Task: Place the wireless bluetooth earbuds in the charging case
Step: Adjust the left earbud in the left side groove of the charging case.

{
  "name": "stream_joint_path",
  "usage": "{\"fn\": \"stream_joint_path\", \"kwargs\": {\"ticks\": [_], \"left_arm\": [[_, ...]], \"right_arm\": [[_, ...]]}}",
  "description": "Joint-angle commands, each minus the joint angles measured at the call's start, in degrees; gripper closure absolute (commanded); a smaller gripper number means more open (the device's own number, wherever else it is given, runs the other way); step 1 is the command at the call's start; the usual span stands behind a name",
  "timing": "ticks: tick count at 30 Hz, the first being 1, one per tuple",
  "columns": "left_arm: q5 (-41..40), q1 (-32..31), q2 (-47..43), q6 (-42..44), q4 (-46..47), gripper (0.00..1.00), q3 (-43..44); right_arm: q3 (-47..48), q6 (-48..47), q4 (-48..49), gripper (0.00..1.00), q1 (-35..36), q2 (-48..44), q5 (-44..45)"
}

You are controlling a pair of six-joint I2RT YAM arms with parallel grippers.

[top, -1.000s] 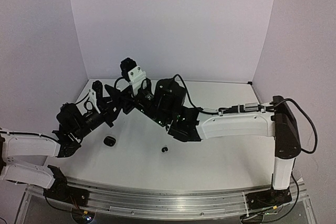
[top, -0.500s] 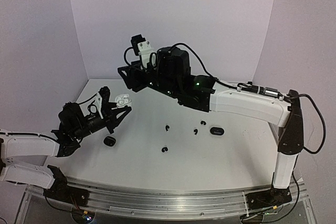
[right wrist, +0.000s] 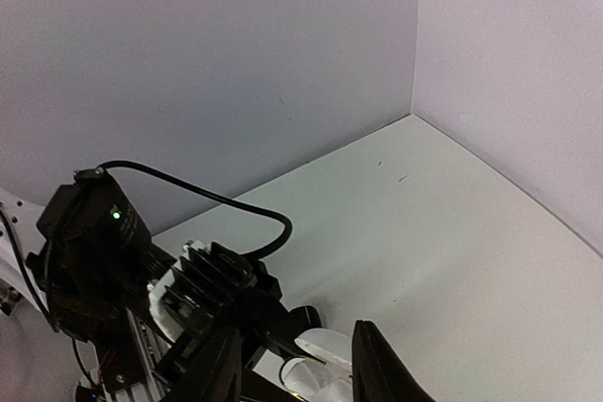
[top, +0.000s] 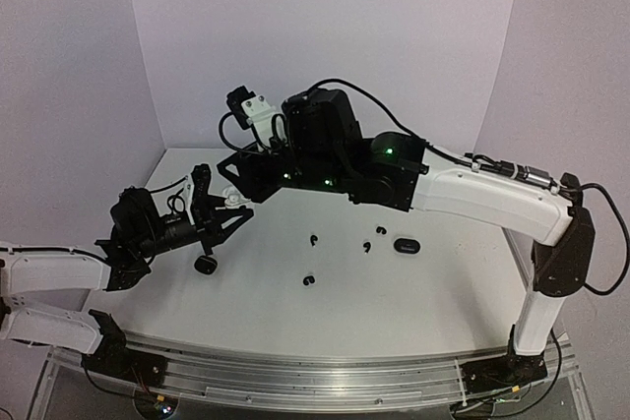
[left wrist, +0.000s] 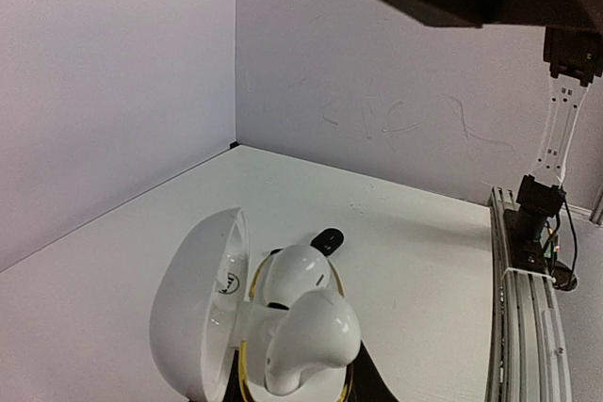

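left gripper [top: 229, 208]: clamped on open white pebble-shaped plastic charging case [left wrist: 193, 317], lower centre | two white comma-shaped plastic earbuds [left wrist: 316, 327]: seated inside | right gripper [right wrist: 297, 371]: back over case, fingers apart, narrowing | remaining: small black comma-shaped earbuds [top: 314, 239], centre

No word, brand name or number can be read in any view. In the left wrist view, one small dark mark is seen on the inner face of the raised lid [left wrist: 212, 270] of the white charging case [left wrist: 188, 345]. It is too small and blurred to be made out as letters or a logo. On the back wall [left wrist: 396, 120] behind that case, faint pale scribbled lines are seen, but no letters can be made out in them. In the top view, up and to the right of the case, a green indicator light [top: 391, 152] is lit on the right arm [top: 472, 194], and no legend can be read beside it.
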Motion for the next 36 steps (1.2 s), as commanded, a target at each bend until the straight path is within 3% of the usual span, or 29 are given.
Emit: {"fn": "stream_joint_path", "kwargs": {"ticks": [1, 12, 19, 36], "left_arm": [[3.1, 0.2, -0.3, 0.3, 0.1, 1.00, 3.0], [5.1, 0.2, 0.7, 0.0, -0.3, 1.00, 3.6], [5.8, 0.2, 1.7, -0.2, 0.2, 1.00, 3.7], [5.2, 0.2, 1.9, -0.5, 0.3, 1.00, 3.6]], "right_arm": [[5.8, 4.4, -7.5, 0.67, 1.8, 2.2, 9.2], [18.1, 14.7, -23.7, 0.66, 2.7, 10.3, 10.4], [17.6, 15.1, -24.4, 0.75, 3.1, 9.6, 10.7], [17.7, 14.1, -24.6, 0.76, 3.8, 9.8, 9.2]]}}
